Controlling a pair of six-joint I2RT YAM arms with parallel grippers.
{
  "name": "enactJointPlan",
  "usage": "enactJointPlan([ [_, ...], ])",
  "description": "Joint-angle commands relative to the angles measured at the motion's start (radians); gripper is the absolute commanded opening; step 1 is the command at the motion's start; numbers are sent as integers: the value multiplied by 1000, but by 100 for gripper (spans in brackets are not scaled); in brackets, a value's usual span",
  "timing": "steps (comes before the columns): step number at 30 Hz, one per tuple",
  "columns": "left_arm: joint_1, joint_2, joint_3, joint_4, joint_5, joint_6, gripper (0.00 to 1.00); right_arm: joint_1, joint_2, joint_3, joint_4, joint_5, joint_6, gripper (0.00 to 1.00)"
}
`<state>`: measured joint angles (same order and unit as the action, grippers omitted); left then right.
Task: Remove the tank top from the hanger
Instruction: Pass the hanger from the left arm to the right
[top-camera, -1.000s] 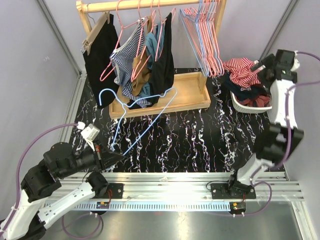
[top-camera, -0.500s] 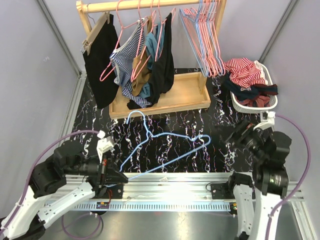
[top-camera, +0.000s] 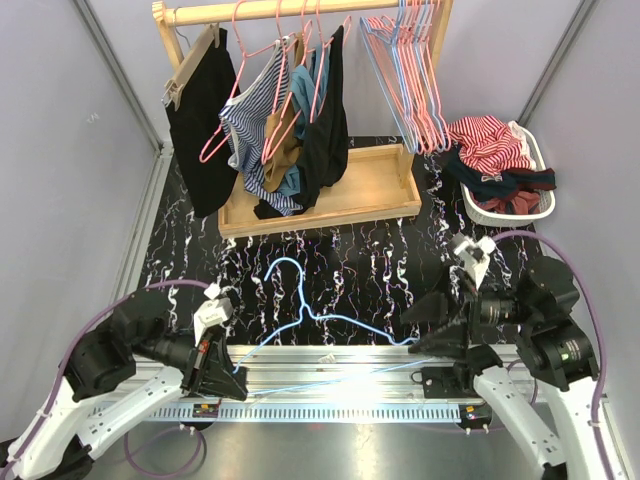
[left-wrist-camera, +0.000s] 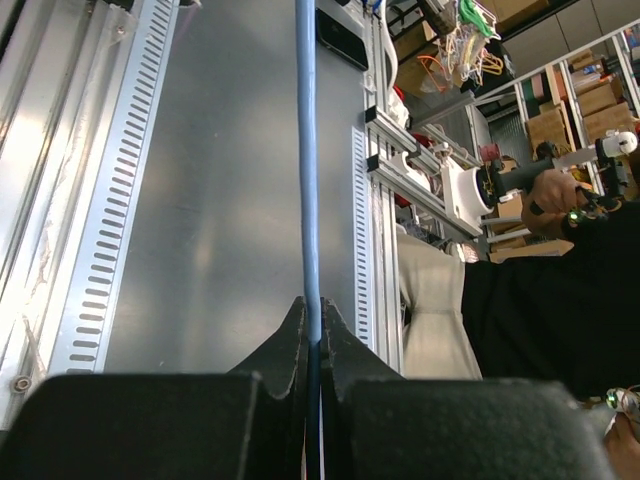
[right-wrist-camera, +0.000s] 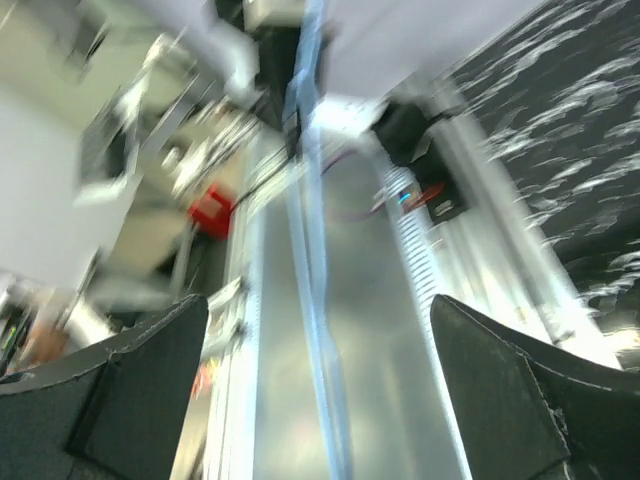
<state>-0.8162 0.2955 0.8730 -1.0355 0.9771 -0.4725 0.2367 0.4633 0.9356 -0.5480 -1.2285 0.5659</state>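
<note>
Hanger (left-wrist-camera: 307, 150) (bare, blue) sits clamped in left gripper (left-wrist-camera: 311, 315), right gripper (top-camera: 413, 335) spread wide around its wire

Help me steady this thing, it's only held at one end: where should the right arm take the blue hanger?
On the blue hanger, probably its right-hand corner, where shoulder wire meets bottom bar, approached from the right. The left end effector is shut on the opposite end, so that corner is free, and the right end effector sits open there with the wire between its fingers.

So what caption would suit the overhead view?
Left arm, jaws pinching a bare blue hanger; right arm, jaws open at its other end.
</note>
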Motion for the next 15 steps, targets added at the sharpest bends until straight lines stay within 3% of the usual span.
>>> enactJointPlan([
  [1,-4,-1,6,35,84,-21,0,157,15,52,-103,-106,-90,100],
  [3,-5,10,15,45,103,-22,0,225,56,97,-289,10,-219,100],
  [10,-8,59,70,8,92,14,0,397,132,126,-412,112,-274,91],
  [14,-8,73,78,-1,91,15,0,466,176,149,-457,124,-299,74],
  [15,-9,76,78,-4,89,20,0,484,185,149,-463,121,-299,64],
])
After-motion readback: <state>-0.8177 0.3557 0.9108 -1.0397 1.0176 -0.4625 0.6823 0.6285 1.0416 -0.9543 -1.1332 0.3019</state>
